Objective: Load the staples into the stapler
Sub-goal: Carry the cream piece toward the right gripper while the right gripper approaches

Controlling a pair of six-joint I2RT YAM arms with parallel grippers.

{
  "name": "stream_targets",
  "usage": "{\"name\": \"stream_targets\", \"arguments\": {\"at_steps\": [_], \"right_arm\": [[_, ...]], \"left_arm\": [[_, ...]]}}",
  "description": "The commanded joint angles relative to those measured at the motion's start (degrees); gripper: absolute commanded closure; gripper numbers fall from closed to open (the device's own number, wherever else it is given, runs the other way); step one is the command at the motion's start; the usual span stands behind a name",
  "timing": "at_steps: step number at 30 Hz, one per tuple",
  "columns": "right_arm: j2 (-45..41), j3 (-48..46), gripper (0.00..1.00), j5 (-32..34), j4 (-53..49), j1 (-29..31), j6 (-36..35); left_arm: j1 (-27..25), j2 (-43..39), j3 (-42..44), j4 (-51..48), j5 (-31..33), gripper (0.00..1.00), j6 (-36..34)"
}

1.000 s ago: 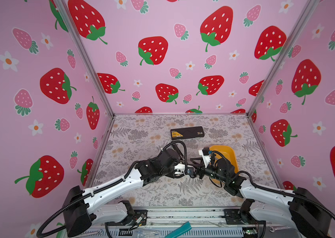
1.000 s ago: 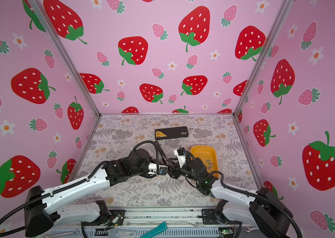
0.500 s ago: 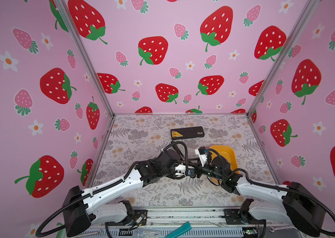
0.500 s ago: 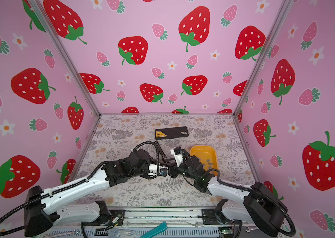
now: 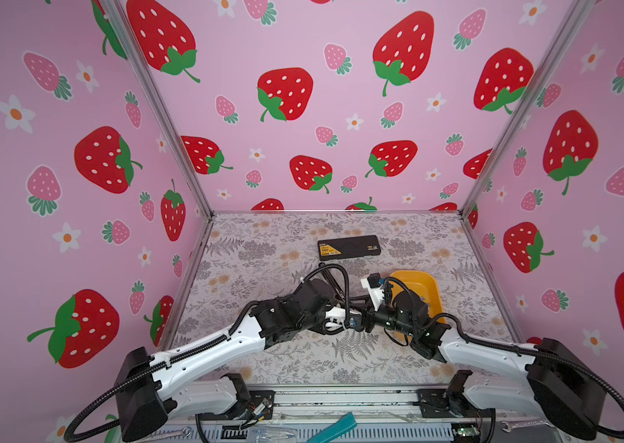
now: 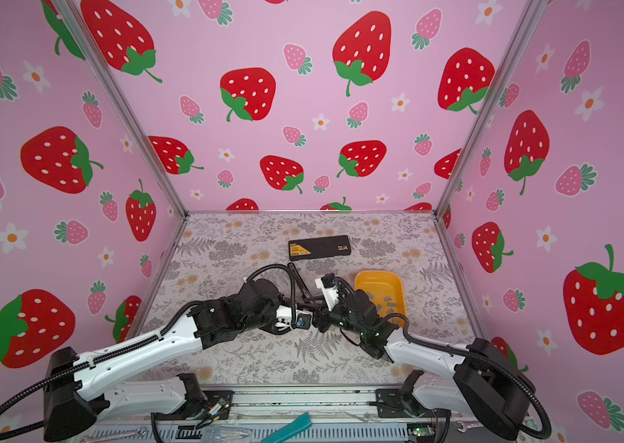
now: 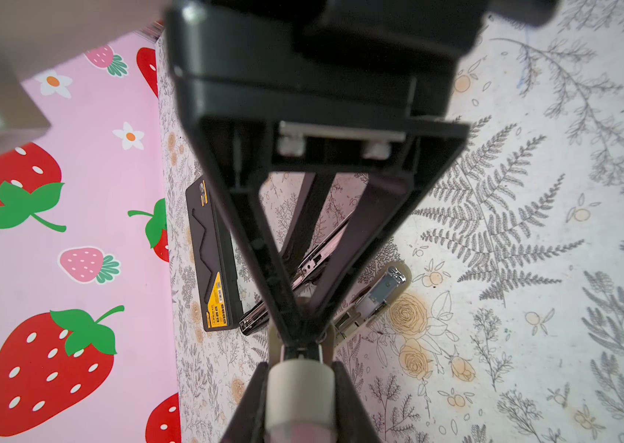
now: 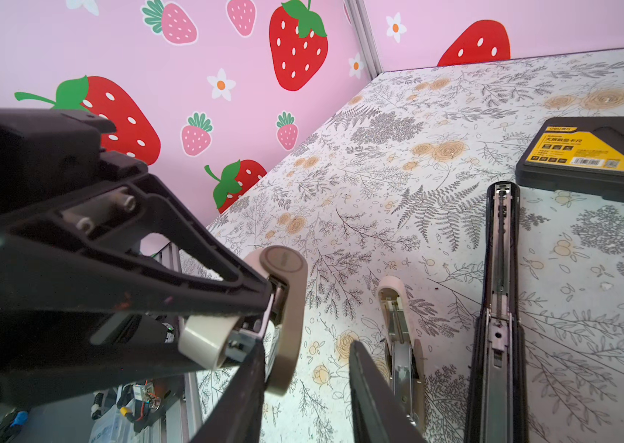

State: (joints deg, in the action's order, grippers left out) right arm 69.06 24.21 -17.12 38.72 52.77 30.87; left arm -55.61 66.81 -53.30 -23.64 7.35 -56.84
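A long black stapler [image 8: 497,307] lies opened flat on the table, its metal channel facing up; it also shows in a top view [image 6: 300,285]. A smaller beige stapler is open too: its base [image 8: 398,337] rests on the table. Another beige stapler [image 8: 285,318] is lifted, with my left gripper [image 7: 300,364] shut on it. My right gripper [image 8: 306,345] is open, and the held stapler's lower end sits between its fingers, close against one of them. The staples [image 6: 390,305] are small grey strips in the yellow tray [image 6: 375,274].
A black box with a yellow label [image 5: 349,247] lies at the back middle of the floral table. The yellow tray [image 5: 414,273] sits right of the grippers, partly behind the right arm. Pink strawberry walls close three sides.
The right gripper's jaws have narrowed around the held beige stapler's end. Both arms stay close together at the table's middle, and the left gripper has kept its hold.
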Motion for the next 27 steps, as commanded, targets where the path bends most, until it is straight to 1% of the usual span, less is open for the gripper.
{"name": "stream_targets", "arguments": {"at_steps": [1, 8, 17, 27], "right_arm": [[1.3, 1.3, 0.64, 2.4, -0.9, -0.3, 0.6], [2.1, 1.6, 0.66, 2.3, -1.0, -0.3, 1.0], [2.2, 1.9, 0.66, 1.8, -1.2, -0.2, 0.5], [4.8, 3.6, 0.66, -1.5, -1.1, 0.1, 0.3]], "left_arm": [[-1.1, -2.7, -2.4, 1.8, -4.5, 1.0, 0.7], [-1.1, -4.2, -1.9, 2.5, -5.4, 1.0, 1.0], [-1.1, -4.9, -1.8, 2.5, -6.8, 1.0, 1.4], [-0.9, -6.7, -1.9, 2.7, -13.5, 1.0, 3.0]]}}
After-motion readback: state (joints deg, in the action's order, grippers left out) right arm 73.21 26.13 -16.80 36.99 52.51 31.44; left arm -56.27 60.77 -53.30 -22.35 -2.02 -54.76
